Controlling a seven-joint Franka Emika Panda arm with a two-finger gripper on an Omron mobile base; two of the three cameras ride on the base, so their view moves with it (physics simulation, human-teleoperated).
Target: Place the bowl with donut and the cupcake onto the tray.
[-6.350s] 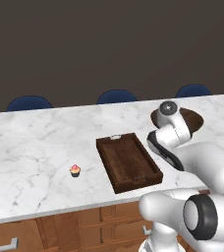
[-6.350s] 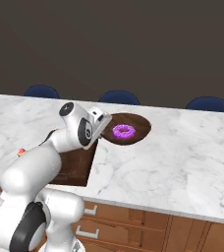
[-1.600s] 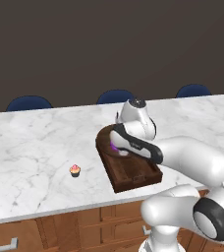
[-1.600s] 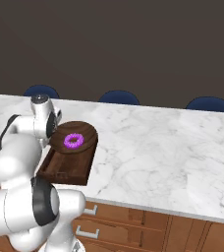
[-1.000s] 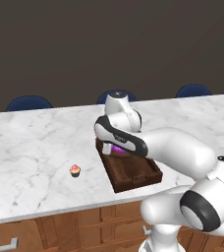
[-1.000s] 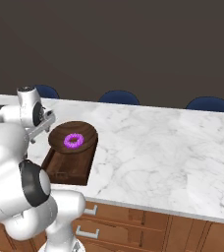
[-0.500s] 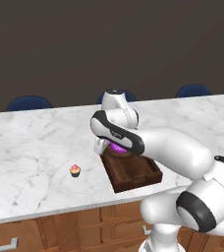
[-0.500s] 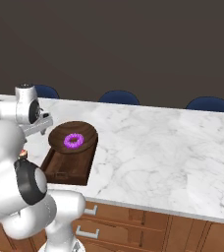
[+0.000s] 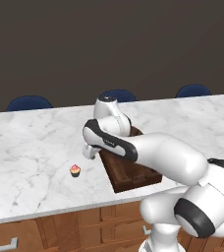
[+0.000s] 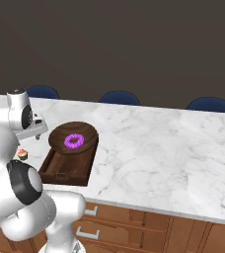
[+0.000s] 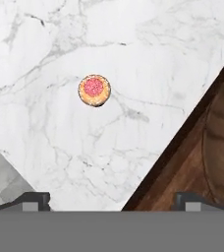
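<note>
Bowl: the round dark brown wooden bowl rests across the far end of the rectangular dark wooden tray, overhanging its rim; this half of the task looks done.
Donut: the purple-frosted ring donut lies at the bowl's centre.
Cupcake: the small pink-and-yellow cupcake in a dark wrapper stands alone on the white marble counter, near the front edge, beside the tray's long side.
Gripper: the two-finger gripper hangs empty, jaws spread wide, between tray and cupcake, probably to take the cupcake.
</note>
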